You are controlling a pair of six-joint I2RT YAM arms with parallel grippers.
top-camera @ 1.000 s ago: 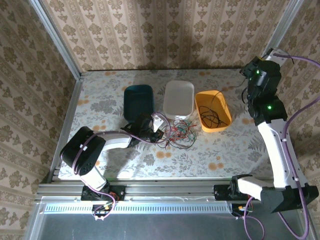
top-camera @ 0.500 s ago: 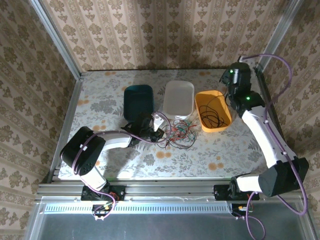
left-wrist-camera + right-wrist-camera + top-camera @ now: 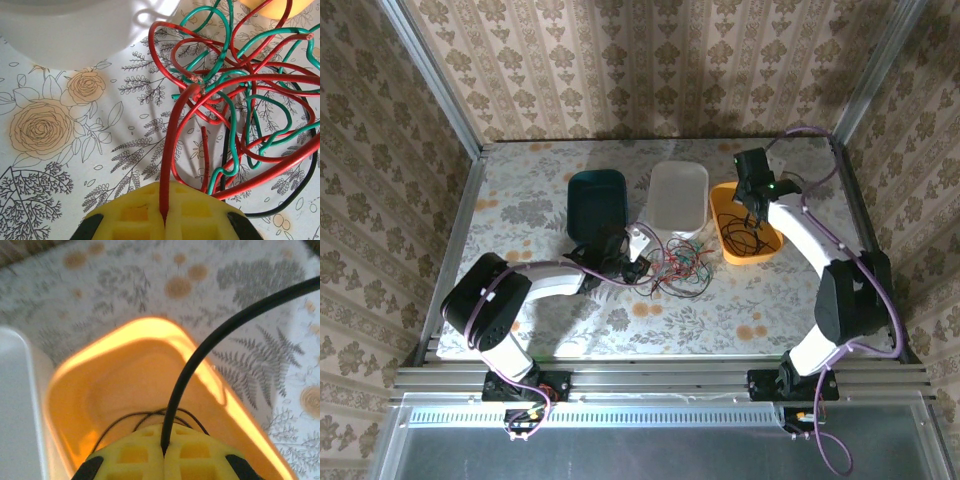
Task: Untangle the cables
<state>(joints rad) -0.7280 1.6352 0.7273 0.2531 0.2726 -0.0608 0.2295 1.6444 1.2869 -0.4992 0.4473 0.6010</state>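
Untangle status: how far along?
Partway. Done: some black wires lie in the orange tray. In hand: right gripper shut on a black wire over that tray; left gripper shut on a red wire. Left: the red, green and black tangle on the table.

The right gripper (image 3: 756, 205) has swung from high over the table's far right corner leftward and down to the orange tray (image 3: 745, 256), carrying its pinched black wire (image 3: 220, 335) over the tray's far end.
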